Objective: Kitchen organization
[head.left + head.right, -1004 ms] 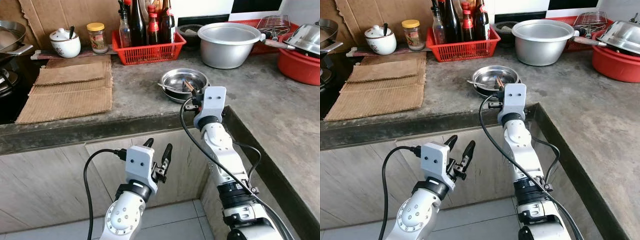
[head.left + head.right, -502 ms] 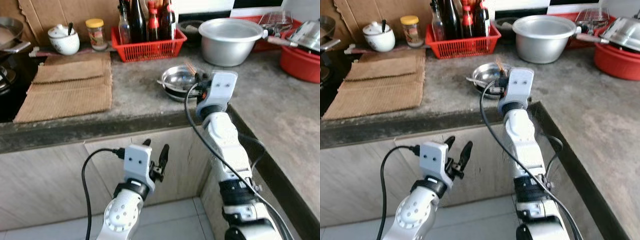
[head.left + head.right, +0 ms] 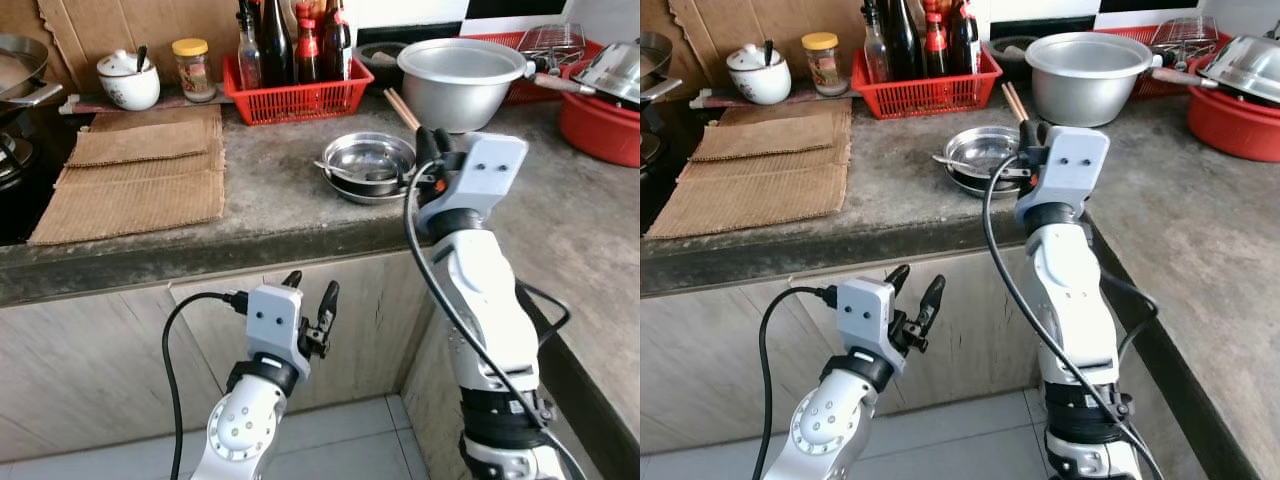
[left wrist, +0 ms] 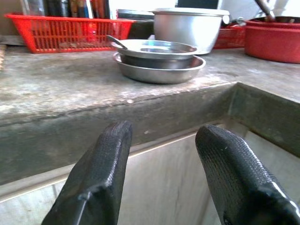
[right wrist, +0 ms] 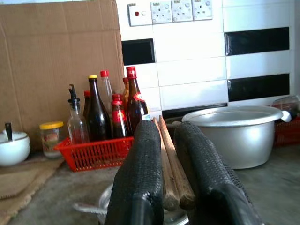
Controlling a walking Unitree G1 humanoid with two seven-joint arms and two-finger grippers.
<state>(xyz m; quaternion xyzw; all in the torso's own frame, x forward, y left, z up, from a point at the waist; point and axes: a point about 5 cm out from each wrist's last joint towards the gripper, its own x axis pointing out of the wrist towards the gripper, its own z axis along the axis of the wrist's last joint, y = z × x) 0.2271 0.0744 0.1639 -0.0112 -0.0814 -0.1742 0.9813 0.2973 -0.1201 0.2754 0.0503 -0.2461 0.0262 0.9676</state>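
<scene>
My right gripper (image 3: 429, 140) is shut on a pair of wooden chopsticks (image 3: 397, 104), raised above the counter just right of the stacked steel bowls (image 3: 365, 165). The sticks point up and back toward the aluminium pot. In the right wrist view the chopsticks (image 5: 169, 159) sit pinched between the two black fingers (image 5: 140, 178). A spoon (image 3: 335, 173) lies in the top bowl. My left gripper (image 3: 309, 296) hangs open below the counter edge in front of the cabinet, nothing between its fingers (image 4: 105, 164).
A red basket of bottles (image 3: 296, 98), a large aluminium pot (image 3: 460, 85), a white lidded jar (image 3: 128, 84) and a yellow-lidded jar (image 3: 192, 72) line the back. Cardboard mats (image 3: 140, 175) lie left. A red basin (image 3: 598, 132) stands right, where the counter (image 3: 560, 230) turns a corner.
My right gripper has lifted the chopsticks up out of the steel bowl and moved right. The left arm has barely moved.
</scene>
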